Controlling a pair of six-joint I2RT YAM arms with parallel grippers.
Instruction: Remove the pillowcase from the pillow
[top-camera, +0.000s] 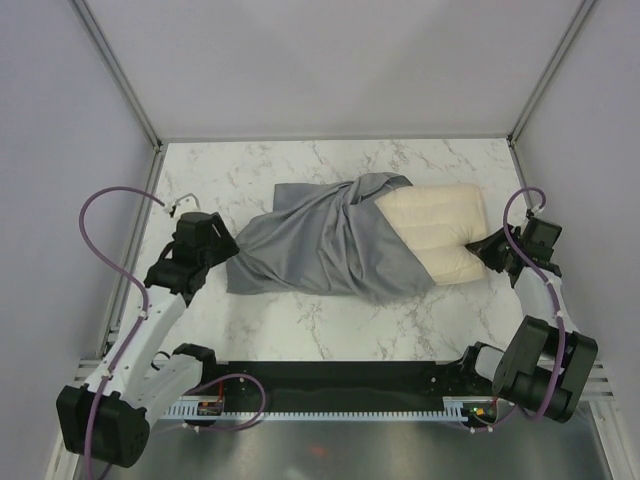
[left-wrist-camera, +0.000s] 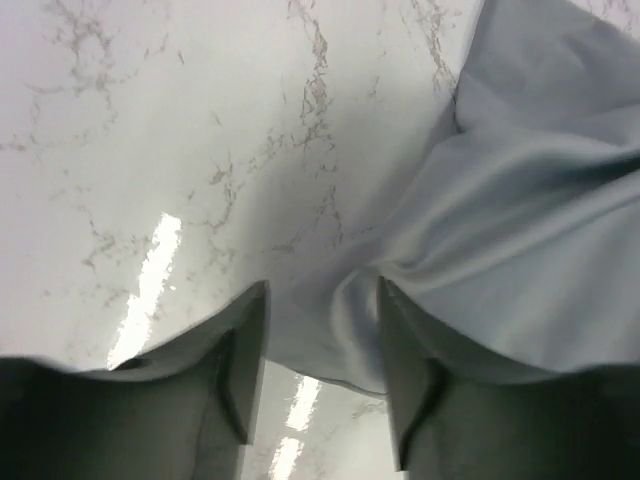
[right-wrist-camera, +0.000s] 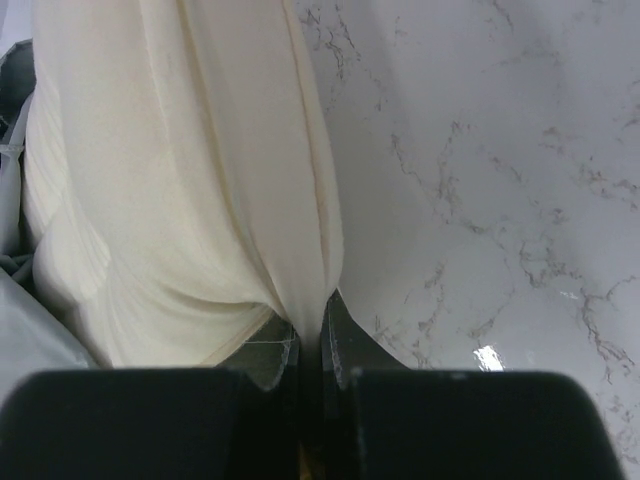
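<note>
Bright, even overhead light is washing everything; glare streaks are shining on the marble tabletop (left-wrist-camera: 150, 275) at lower left, and the left gripper's fingers (left-wrist-camera: 245, 360) are blurring.

We see a cream, faintly quilted pillow (top-camera: 440, 230), a plain grey pillowcase (top-camera: 320, 245) and a white marble-patterned table (top-camera: 300, 330) veined in grey

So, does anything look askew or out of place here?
Yes. The grey pillowcase is bunched and lies crooked, covering only the left part of the pillow; the cream right end is bare. The right gripper has its fingers shut on that end, so its edge is gathered into a pleat.
</note>
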